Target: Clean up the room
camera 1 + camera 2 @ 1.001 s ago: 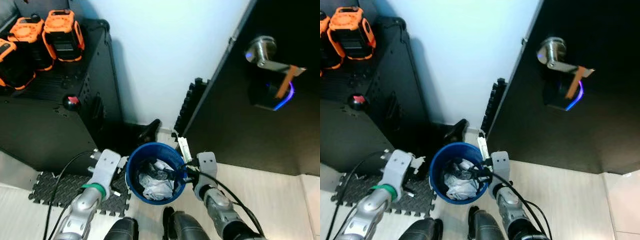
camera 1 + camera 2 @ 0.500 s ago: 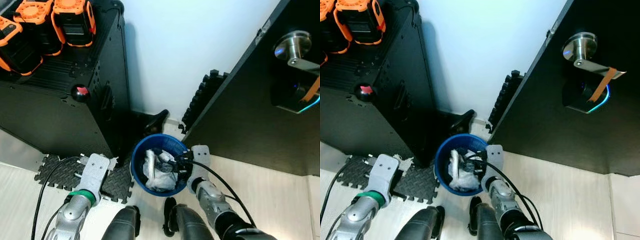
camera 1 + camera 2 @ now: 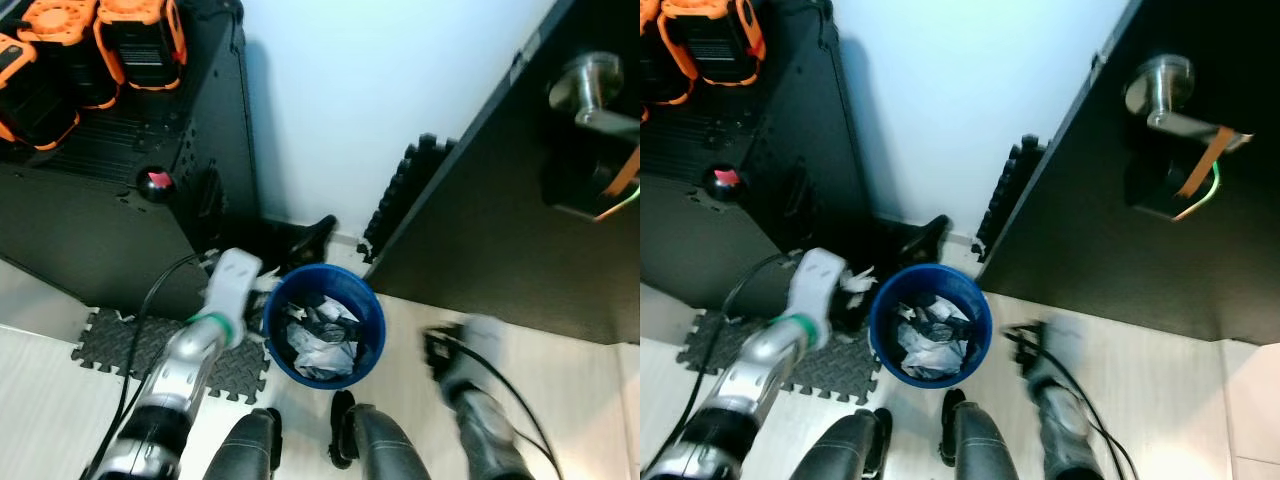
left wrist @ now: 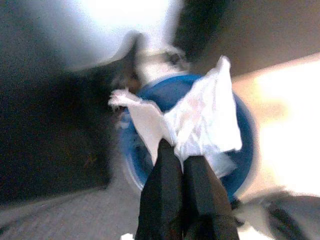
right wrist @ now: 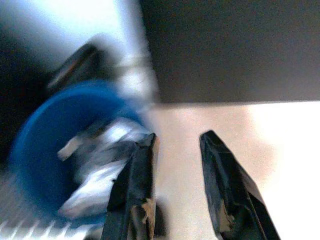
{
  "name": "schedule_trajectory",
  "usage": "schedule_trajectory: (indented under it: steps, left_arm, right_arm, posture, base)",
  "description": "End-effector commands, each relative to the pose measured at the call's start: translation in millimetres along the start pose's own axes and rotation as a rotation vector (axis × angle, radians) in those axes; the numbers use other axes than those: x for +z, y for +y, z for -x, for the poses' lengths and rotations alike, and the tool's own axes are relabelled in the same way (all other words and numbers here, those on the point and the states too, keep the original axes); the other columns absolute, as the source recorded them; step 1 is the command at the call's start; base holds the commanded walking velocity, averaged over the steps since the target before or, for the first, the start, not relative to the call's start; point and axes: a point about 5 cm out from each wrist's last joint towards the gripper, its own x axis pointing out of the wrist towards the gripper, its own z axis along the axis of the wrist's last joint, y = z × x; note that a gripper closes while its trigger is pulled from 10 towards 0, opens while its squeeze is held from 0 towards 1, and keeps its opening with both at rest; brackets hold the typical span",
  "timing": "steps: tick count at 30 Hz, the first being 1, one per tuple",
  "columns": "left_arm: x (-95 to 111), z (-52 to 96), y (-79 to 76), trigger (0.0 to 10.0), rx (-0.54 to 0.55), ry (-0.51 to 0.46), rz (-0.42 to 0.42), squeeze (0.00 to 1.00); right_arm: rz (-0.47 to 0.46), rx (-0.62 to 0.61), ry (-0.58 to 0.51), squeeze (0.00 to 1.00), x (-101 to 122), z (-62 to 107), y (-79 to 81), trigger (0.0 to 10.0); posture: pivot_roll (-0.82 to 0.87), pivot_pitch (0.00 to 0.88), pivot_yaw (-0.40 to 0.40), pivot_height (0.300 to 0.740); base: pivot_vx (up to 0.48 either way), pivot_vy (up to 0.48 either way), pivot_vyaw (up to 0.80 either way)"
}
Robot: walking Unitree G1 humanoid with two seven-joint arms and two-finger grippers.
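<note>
Blue bin on the pale floor at 6 o'clock in the head views, just ahead of the robot's two dark feet, with crumpled white and dark trash piled inside. Left gripper at the bin's 9 o'clock rim, fingers pressed together on a crumpled white tissue that fans out just outside the bin's rim. Right gripper at the bin's 3 o'clock, apart from the rim and blurred in the head views, its two black fingers spread with a clear gap and nothing between them, floor beneath. Black foam mat at 8 o'clock, under the left arm. Tall black case at 10 o'clock with orange-and-black battery packs on top and a red knob on its side. White wall at 12 o'clock. Dark door at 2 o'clock, with a silver lever handle and a stack of black foam pieces leaning at its lower edge.
</note>
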Motion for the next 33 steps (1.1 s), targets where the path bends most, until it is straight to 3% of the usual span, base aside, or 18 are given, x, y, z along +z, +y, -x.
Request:
schedule_trajectory:
  steps: [1,3,5,9,10,13,14,15,24,25,26,27,33]
  left_arm:
    - [-22.4,-1.1,-15.3,10.0,-0.087,0.084,0.024,0.00]
    - [-14.8,-13.9,-30.8,10.0,-0.190,0.112,-0.057,0.00]
    - [-9.0,-21.0,-38.8,10.0,-0.247,0.125,-0.117,0.00]
    - [-2.9,-26.3,-42.3,10.0,-0.253,0.130,-0.184,0.00]
    - [-2.4,-27.2,-39.0,10.0,-0.218,0.131,-0.212,0.11]
    - [-2.2,-27.7,-36.5,10.0,-0.193,0.131,-0.230,0.11]
    - [-1.7,-28.1,-31.4,10.0,-0.149,0.129,-0.249,0.44]
    - [-1.9,-27.6,-25.4,10.0,-0.100,0.128,-0.280,1.00]
    - [-6.1,-24.6,-19.1,10.0,-0.090,0.089,-0.226,1.00]
    - [-1.1,-25.1,-20.5,10.0,-0.099,0.041,-0.221,0.89]
    - [0.0,-25.1,-21.0,10.0,-0.102,0.029,-0.221,0.89]
    - [1.5,-25.0,-21.2,10.0,-0.100,0.014,-0.228,0.00]
    - [4.9,-24.5,-20.9,10.0,-0.103,-0.027,-0.199,0.00]
  right_arm:
    - [-0.031,-0.077,-0.029,0.00,2.0,8.0,-16.7,10.0]
    - [-0.014,-0.150,-0.104,0.00,16.8,26.6,-42.6,10.0]
    - [0.003,-0.170,-0.139,0.00,24.5,40.4,-51.8,10.0]
    - [0.006,-0.185,-0.161,0.00,28.9,52.5,-53.7,10.0]
    - [-0.001,-0.191,-0.167,0.00,28.8,56.7,-52.2,10.0]
    - [-0.006,-0.194,-0.170,0.00,28.8,59.6,-51.1,10.0]
    - [-0.016,-0.195,-0.169,0.00,28.5,64.0,-48.8,10.0]
    - [-0.023,-0.190,-0.161,0.00,26.6,67.9,-45.8,10.0]
    - [-0.033,-0.141,-0.118,0.00,32.5,63.3,-35.9,10.0]
    - [-0.036,-0.117,-0.120,0.00,36.4,57.4,-31.8,10.0]
    - [-0.038,-0.112,-0.121,0.00,37.1,55.8,-30.6,10.0]
    - [-0.038,-0.106,-0.120,0.00,37.3,53.4,-29.2,10.0]
    - [-0.043,-0.081,-0.114,0.00,37.0,46.7,-22.6,10.0]
  posture:
    - [-0.13,0.267,0.034,0.727]
    - [-0.22,0.301,0.058,0.727]
    - [-0.26,0.322,0.074,0.727]
    - [-0.28,0.339,0.083,0.727]
    - [-0.30,0.353,0.086,0.727]
    - [-0.30,0.353,0.086,0.727]
    - [-0.30,0.360,0.087,0.727]
    - [-0.29,0.364,0.083,0.727]
    - [-0.26,0.357,0.059,0.727]
    - [-0.25,0.344,0.053,0.727]
    - [-0.25,0.344,0.053,0.727]
    - [-0.24,0.332,0.047,0.727]
    - [-0.22,0.312,0.042,0.727]
  base:
    - [0.000,0.000,0.00]
    - [0.000,0.000,0.00]
    - [0.000,0.000,0.00]
    - [0.000,0.000,0.00]
    - [0.000,0.000,0.00]
    - [0.000,0.000,0.00]
    - [0.000,0.000,0.00]
    - [0.000,0.000,0.00]
    - [0.000,0.000,0.00]
    - [0.000,0.000,0.00]
    - [0.000,0.000,0.00]
    - [0.000,0.000,0.00]
    - [0.000,0.000,0.00]
